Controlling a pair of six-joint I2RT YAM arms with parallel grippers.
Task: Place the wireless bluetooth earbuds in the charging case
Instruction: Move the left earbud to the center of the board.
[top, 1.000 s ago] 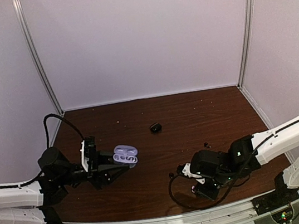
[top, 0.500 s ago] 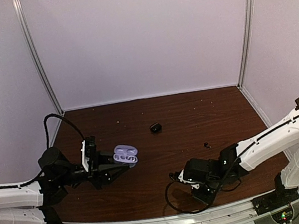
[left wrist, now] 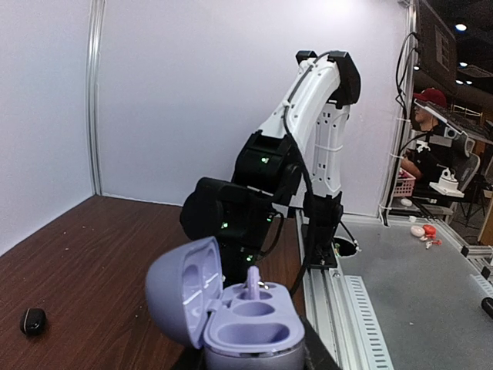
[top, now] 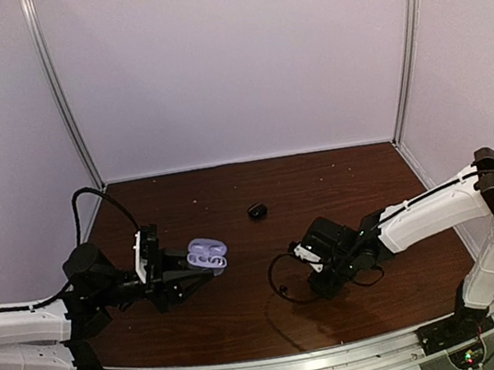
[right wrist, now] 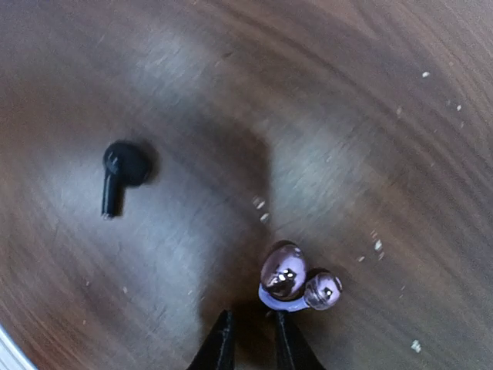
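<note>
Earbuds show best from the right wrist: a lavender earbud (right wrist: 286, 276) sits at the very tips of the right gripper (right wrist: 253, 327), whose fingers stand nearly together with only a slit between them, and I'd say it still lies on the wood just beyond them, not yet gripped; a black earbud (right wrist: 119, 173) lies loose on the worktop (right wrist: 370, 92), well off to one side. From the left wrist, the lavender case (left wrist: 250, 335) is open with its lid tipped back, something pale lavender stands up out of the far pocket, likely a bud already seated though I can't be sure, and the near pocket is bare; a closed black case (left wrist: 32, 320) rests on the wood, well apart. From above, the left gripper (top: 199, 268) is clamped on the lavender case and holds it clear of the worktop, arm low and stretched toward the middle, while the right arm reaches across from its side, wrist bent down over the wood, well short of the case. By my reckoning about one bud is in, one is still on the worktop, and the black set is untouched
</note>
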